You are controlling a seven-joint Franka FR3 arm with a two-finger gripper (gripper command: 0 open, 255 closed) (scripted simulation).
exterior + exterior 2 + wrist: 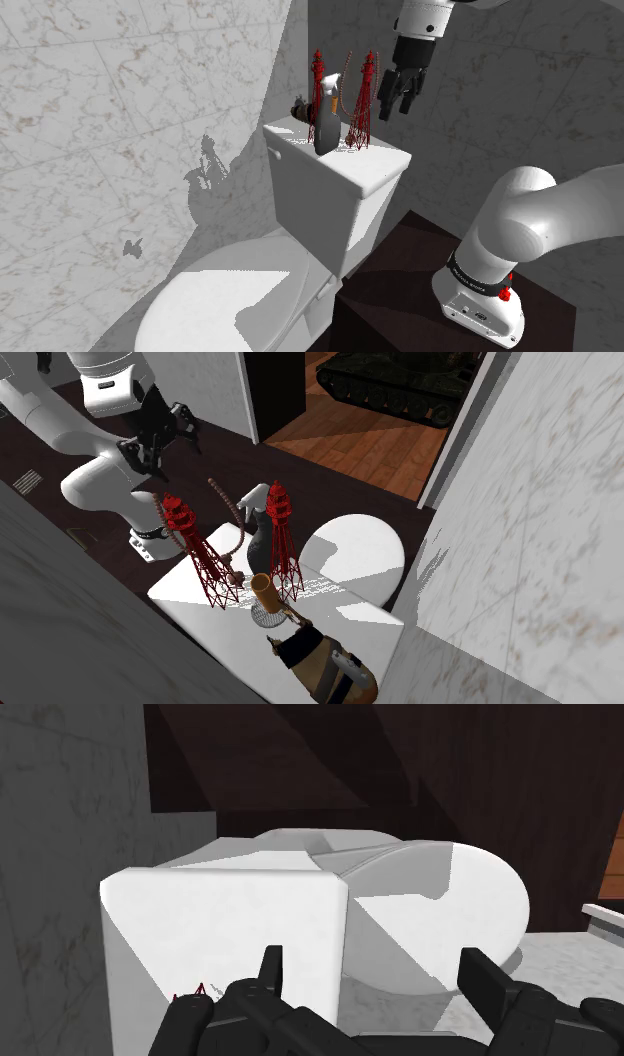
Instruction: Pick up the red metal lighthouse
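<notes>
Marble-walled bathroom, red lighthouse (362,105) standing upright on the toilet tank (380,165) beside a twin (318,90) — end effector (397,108) hangs just beside it, fingers apart and empty, so I'd say grabbing and lifting are both left.

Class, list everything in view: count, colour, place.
toilet: one, white, against grey-veined walls.
lighthouses: two, red lattice, upright on the cistern lid.
spray bottle: one, grey, between the lighthouses.
beaded chain: one, brownish, beside the bottle.
yellow cup-shaped item: one, yellow, on the lid.
brown object: one, brown, beside the yellow item.
military tank: one, dark green, on the wood floor.
stand: one, dark, beside the toilet.
arm: one, white, on the stand.
gripper: one, black, open, in the air near one lighthouse.
</notes>
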